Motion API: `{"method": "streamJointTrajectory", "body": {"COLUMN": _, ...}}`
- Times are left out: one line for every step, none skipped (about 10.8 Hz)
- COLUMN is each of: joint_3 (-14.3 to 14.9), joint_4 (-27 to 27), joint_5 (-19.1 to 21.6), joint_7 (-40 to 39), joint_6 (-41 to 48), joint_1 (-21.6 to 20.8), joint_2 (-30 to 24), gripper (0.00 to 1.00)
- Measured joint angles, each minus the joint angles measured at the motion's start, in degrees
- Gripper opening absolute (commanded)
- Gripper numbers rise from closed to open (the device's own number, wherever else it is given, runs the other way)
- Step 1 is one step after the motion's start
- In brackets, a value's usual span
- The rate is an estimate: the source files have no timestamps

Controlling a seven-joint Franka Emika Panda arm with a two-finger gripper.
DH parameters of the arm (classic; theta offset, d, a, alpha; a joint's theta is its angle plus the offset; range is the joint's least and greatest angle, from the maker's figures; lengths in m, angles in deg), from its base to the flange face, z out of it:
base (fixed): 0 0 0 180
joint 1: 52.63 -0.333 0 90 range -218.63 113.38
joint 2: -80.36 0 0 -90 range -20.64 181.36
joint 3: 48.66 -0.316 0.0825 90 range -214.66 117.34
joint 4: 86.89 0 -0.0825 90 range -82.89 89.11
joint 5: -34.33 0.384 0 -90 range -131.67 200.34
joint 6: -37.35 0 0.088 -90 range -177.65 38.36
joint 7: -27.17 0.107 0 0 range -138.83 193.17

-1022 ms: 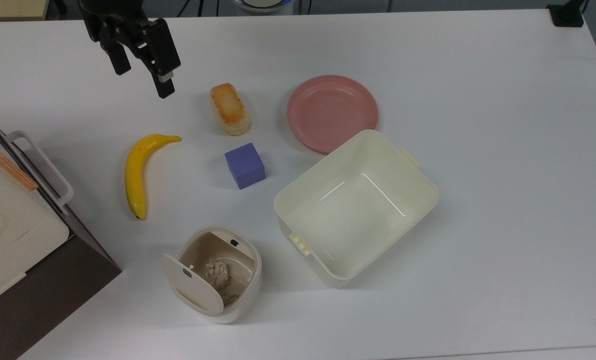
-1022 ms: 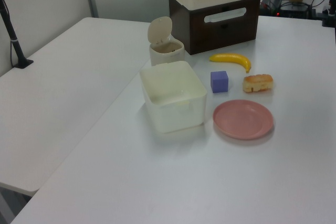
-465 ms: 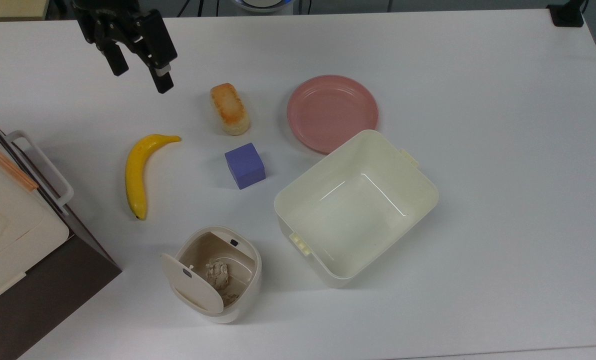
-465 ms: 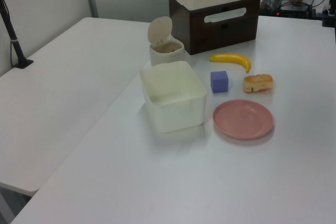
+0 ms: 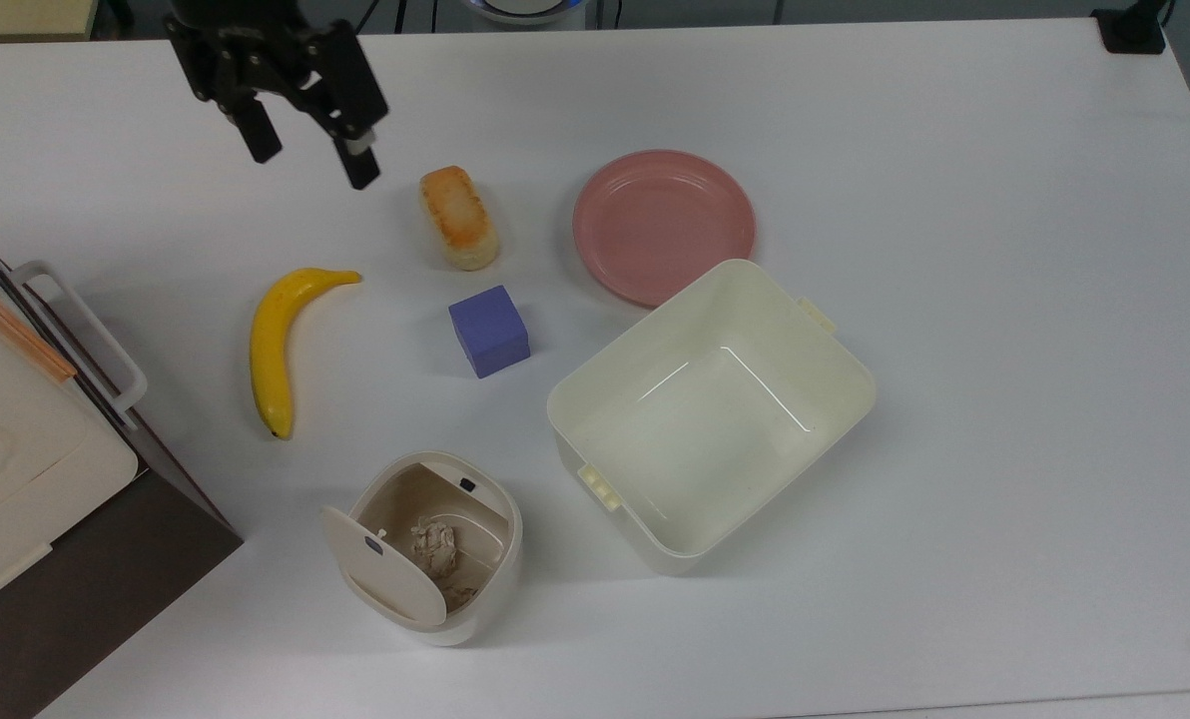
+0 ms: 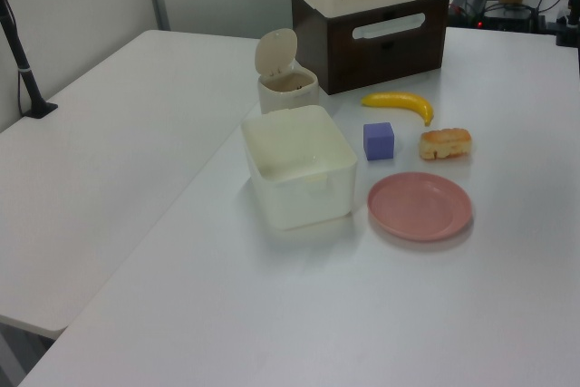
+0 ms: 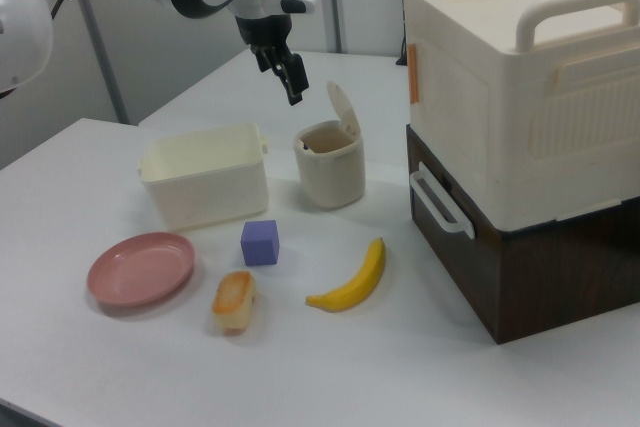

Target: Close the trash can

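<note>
Open pincer (image 5: 310,168) well apart from lid-up trash can (image 5: 435,544)

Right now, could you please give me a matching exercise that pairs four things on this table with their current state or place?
Column one:
1. trash can
2. cream tub
3. gripper
4. blue cube

Column two:
A. empty inside
B. lid up, crumpled paper inside
C. between the banana and the tub in the top view
D. open, above the table

Pairs: 1-B, 2-A, 3-D, 4-C
</note>
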Motion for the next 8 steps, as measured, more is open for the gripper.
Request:
{"method": "streamJointTrajectory", "body": {"joint_3": -0.2, "joint_4": 0.0, "joint_5": 0.0, "joint_7": -0.8, "joint_6": 0.0, "joint_1": -0.5, "joint_2": 0.1, "gripper": 0.64}}
{"method": "streamJointTrajectory", "body": {"joint_3": -0.3, "joint_4": 0.0, "joint_5": 0.0, "joint_7": -1.0, "joint_6": 0.0, "joint_1": -1.1, "joint_2": 0.2, "gripper": 0.46}}
{"method": "streamJointTrajectory", "body": {"joint_3": -0.4, "joint_4": 0.0, "joint_5": 0.0, "joint_7": -1.0, "joint_6": -0.2, "joint_1": -1.7, "joint_2": 0.5, "gripper": 0.04}}
{"method": "streamJointTrajectory", "body": {"joint_3": -0.4, "joint_4": 0.0, "joint_5": 0.0, "joint_7": -0.9, "joint_6": -1.5, "joint_1": -2.2, "joint_2": 0.9, "gripper": 0.0}}
{"method": "streamJointTrajectory", "body": {"joint_3": -0.4, "joint_4": 0.0, "joint_5": 0.0, "joint_7": -0.1, "joint_6": -3.6, "joint_1": -2.3, "joint_2": 1.6, "gripper": 0.0}}
{"method": "streamJointTrajectory", "body": {"joint_3": -0.4, "joint_4": 0.0, "joint_5": -0.1, "joint_7": 1.2, "joint_6": -6.8, "joint_1": -2.5, "joint_2": 2.6, "gripper": 0.0}}
{"method": "streamJointTrajectory", "body": {"joint_3": -0.4, "joint_4": 0.0, "joint_5": -2.6, "joint_7": 2.3, "joint_6": -10.2, "joint_1": -3.2, "joint_2": 3.9, "gripper": 0.0}}
{"method": "streamJointTrajectory", "body": {"joint_3": -0.4, "joint_4": -0.1, "joint_5": -5.7, "joint_7": 3.5, "joint_6": -14.5, "joint_1": -4.4, "joint_2": 5.7, "gripper": 0.0}}
